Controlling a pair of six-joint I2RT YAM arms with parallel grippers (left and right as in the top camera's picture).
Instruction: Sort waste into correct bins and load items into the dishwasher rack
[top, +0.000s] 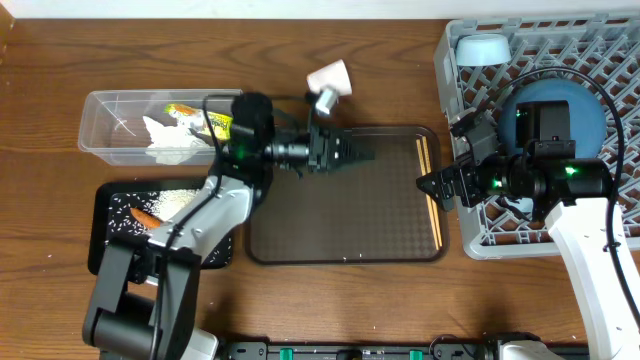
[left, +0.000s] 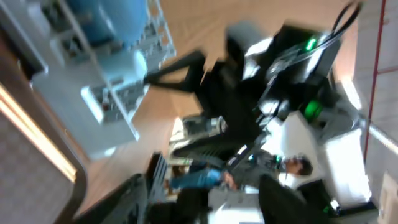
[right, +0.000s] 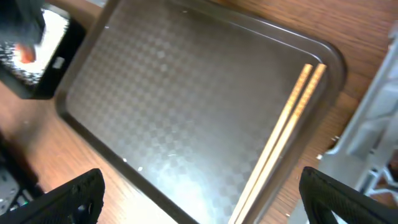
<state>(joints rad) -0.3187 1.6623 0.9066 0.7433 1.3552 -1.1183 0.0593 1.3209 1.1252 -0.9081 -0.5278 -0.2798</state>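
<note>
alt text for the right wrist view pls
A pair of wooden chopsticks lies side by side along the right edge of a brown serving tray. The right hand hangs open above it; a black tray with rice sits at upper left.
</note>
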